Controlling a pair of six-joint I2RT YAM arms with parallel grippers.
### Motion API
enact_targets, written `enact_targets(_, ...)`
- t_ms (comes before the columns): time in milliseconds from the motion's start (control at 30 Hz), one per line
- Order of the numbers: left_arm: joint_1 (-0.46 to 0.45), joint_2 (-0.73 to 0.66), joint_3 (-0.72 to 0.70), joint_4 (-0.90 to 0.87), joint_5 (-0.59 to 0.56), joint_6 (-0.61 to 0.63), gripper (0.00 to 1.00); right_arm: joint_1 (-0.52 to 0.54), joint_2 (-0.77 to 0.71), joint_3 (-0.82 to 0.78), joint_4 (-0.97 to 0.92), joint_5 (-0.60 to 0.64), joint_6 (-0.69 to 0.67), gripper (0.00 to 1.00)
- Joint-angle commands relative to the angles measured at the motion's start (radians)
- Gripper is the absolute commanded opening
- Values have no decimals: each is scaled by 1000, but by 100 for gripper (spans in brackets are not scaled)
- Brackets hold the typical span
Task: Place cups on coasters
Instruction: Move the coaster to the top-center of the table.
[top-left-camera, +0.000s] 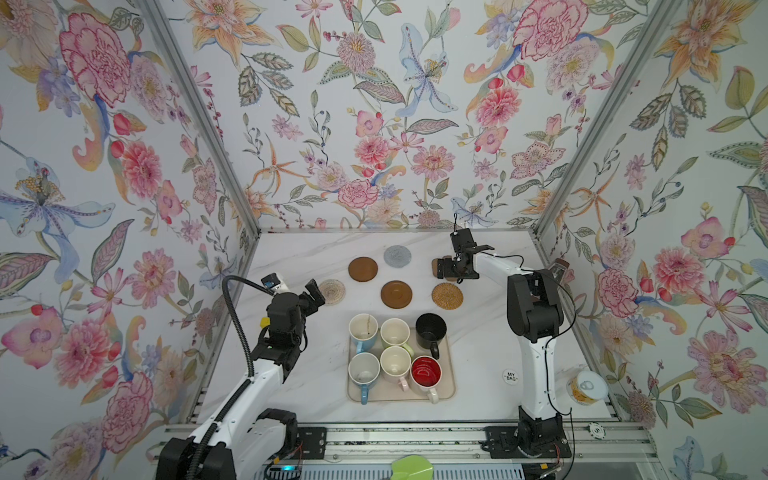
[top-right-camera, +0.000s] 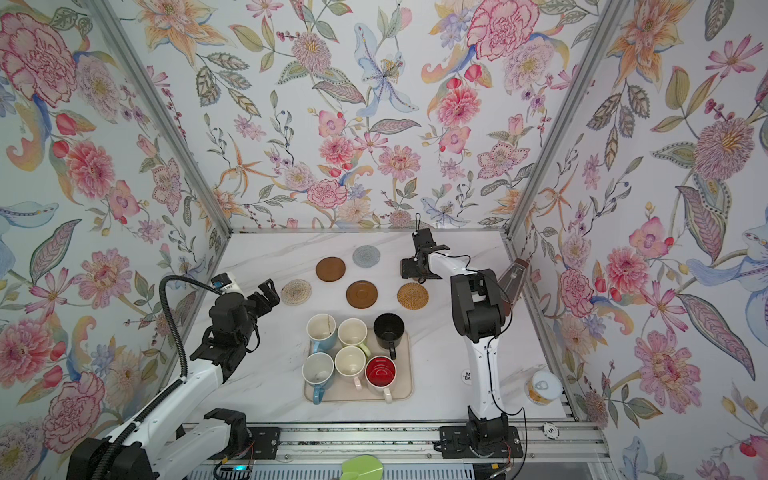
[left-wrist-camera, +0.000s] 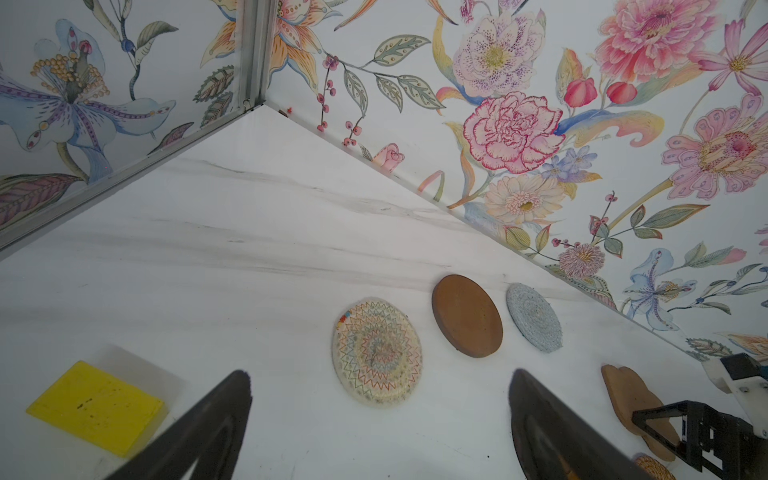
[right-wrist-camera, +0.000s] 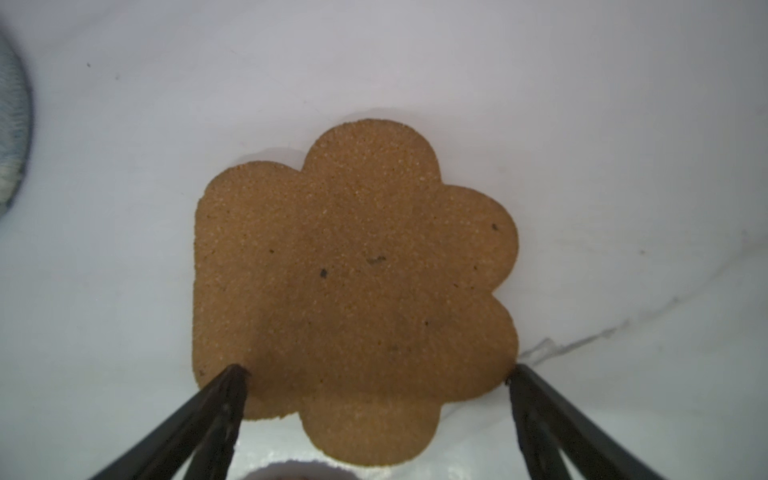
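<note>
The right end effector (right-wrist-camera: 376, 372), jaws spread, hangs over the tan flower-shaped coaster (right-wrist-camera: 353, 270) near the surface's (top-left-camera: 311, 386) far edge; the left end effector (left-wrist-camera: 380, 374), also spread, is by the cream woven coaster (left-wrist-camera: 376, 351) near the left edge; six mugs (top-left-camera: 395, 365) crowd the beige tray (top-left-camera: 448, 384) toward the front edge

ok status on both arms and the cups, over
Both jaws open, empty: left gripper by cream woven coaster, right gripper over tan flower coaster. Six cups on tray, none on coasters. Nothing blocking.
</note>
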Motion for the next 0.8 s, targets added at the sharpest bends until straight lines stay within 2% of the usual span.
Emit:
enact_targets(0,-5,2,-2,21,-18,-12,99,-2,40,31,-15,-23,10,99)
enact_targets(767,-6,43,34,7,-11,-11,99,12,199,268,-16,-14,42,99)
